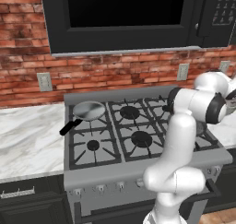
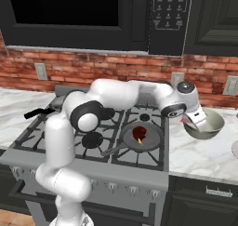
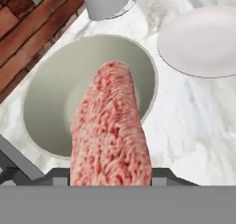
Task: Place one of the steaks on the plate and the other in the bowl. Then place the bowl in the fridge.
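Steak point(image 3: 110, 131) is right up against our hand camera, a pinkish-red slab with pale streaks rising from the bottom centre of the hand view, and we have it pinched in the gripper point(image 2: 199, 119), jaws closed on the meat. Behind it, at the centre of that view, sits the bowl point(image 3: 50, 94), cream inside, and we hang directly above it. At the upper right of the same view lies the white plate point(image 3: 203, 41), bare, just beside the bowl but apart from it. A pale cylinder point(image 3: 105, 2) stands at the top edge beyond the bowl; we can't tell what it is.

In the right base view the bowl is at the middle right on the marble counter point(image 2: 195, 153), with our hand over its near rim. Left of it, on the stove's point(image 1: 138, 168) front right burner, a grey frying pan point(image 2: 142, 136) holds the second steak point(image 2: 139, 133), small and dark red here. Another frying pan point(image 1: 89, 110) sits on the back left burner, its black handle pointing toward the lower left.

Marble runs on both sides of the stove. Red brick wall point(image 1: 115, 71) with pale outlets fills the band behind, a black microwave point(image 1: 129, 15) hangs above, and dark cabinets point(image 2: 214, 16) flank it at the upper right.
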